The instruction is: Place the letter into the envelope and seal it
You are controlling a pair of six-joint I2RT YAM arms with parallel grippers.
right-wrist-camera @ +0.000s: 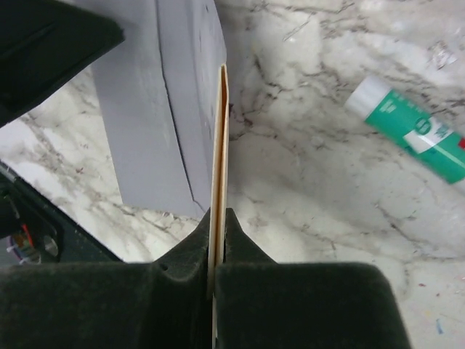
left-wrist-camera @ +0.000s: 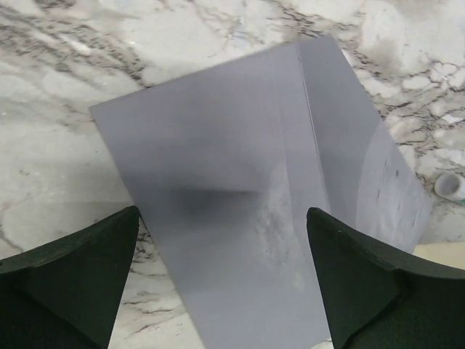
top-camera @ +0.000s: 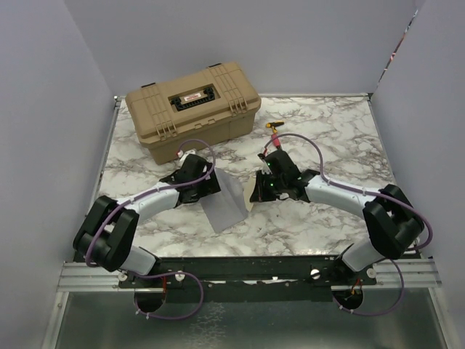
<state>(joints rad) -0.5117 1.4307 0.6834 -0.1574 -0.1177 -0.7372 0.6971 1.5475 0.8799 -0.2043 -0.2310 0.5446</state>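
The grey-lilac envelope (top-camera: 225, 206) lies on the marble table between the two arms, with its flap open towards the right gripper. My left gripper (top-camera: 207, 182) hovers over it, open, its fingers on either side of the envelope (left-wrist-camera: 247, 189) and nothing gripped. My right gripper (right-wrist-camera: 220, 214) is shut on the pale tan letter (right-wrist-camera: 221, 138), which stands edge-on just to the right of the envelope (right-wrist-camera: 152, 109). In the top view the letter (top-camera: 252, 193) shows as a tan sliver at the right gripper (top-camera: 263, 187).
A tan hard case (top-camera: 192, 109) stands at the back left of the table (top-camera: 341, 138). A green and white glue tube (right-wrist-camera: 410, 131) lies to the right of the letter. A small white cap (left-wrist-camera: 449, 185) sits beside the envelope. Grey walls enclose the table.
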